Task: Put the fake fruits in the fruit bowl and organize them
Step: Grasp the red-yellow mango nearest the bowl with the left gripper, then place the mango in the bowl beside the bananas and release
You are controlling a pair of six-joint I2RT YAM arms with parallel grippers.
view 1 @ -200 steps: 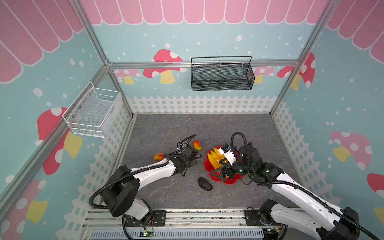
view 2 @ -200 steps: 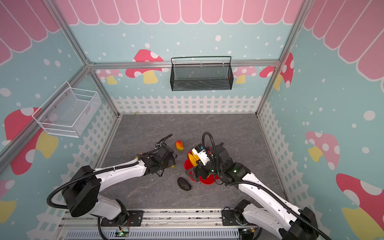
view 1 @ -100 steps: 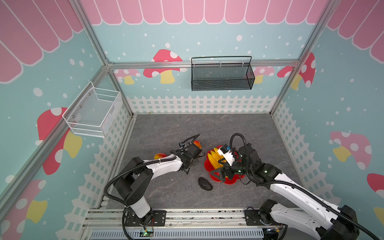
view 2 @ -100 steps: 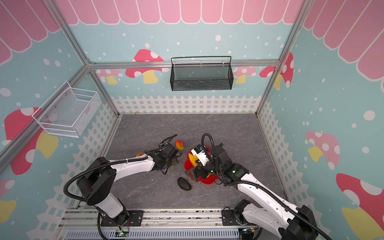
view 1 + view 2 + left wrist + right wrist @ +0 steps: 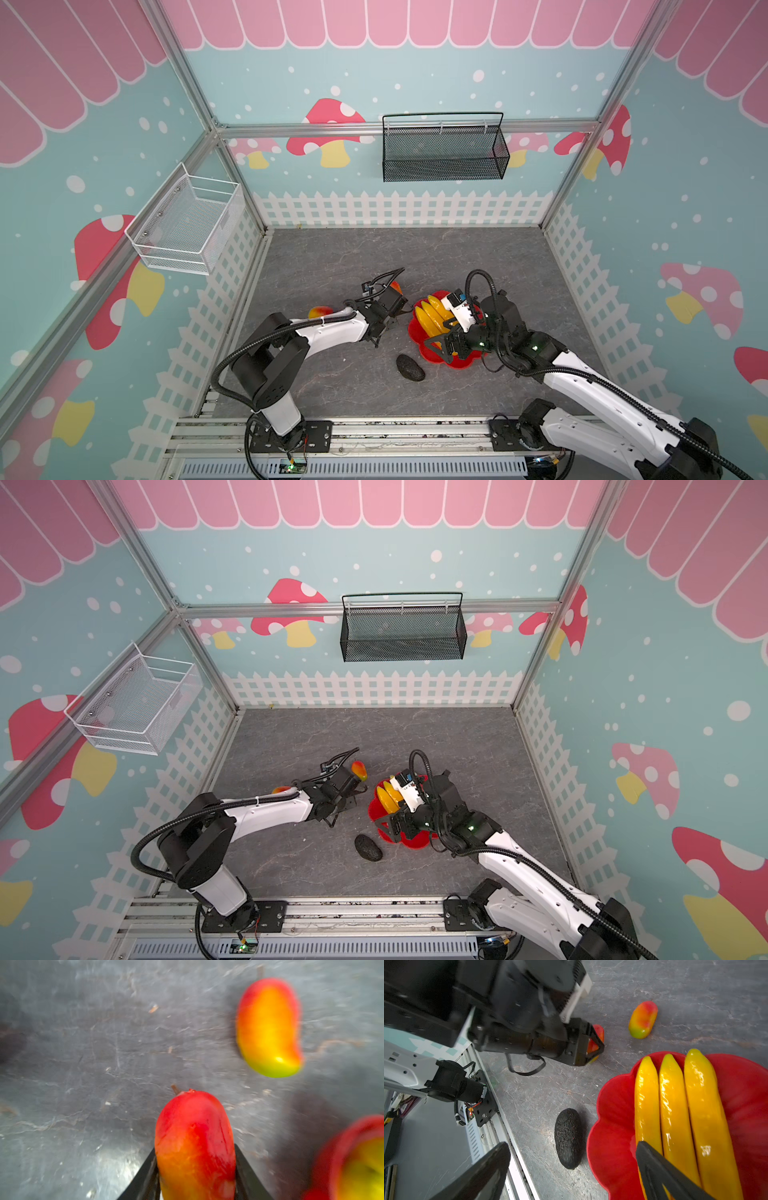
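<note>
Enclosing a grey slate-patterned floor [image 5: 415, 257], pastel mushroom-print walls [image 5: 291, 83] carry a black wire mesh basket [image 5: 444, 153] and a white wire mesh basket [image 5: 187, 224]. The glossy yellow banana bunch [image 5: 430, 318] lies in the scalloped red plastic bowl [image 5: 415, 332], with the dark rough oval avocado [image 5: 410, 368] just beside it. Since a second ago the left gripper [image 5: 195, 1147] has clenched on a red-orange mango [image 5: 193, 1122]. The right gripper [image 5: 573, 1145] gapes as before.

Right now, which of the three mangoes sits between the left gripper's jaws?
The mostly red mango, clasped by the left gripper. The yellow-green-tipped mango lies free beyond it; the third mango lies beside the left arm.
</note>
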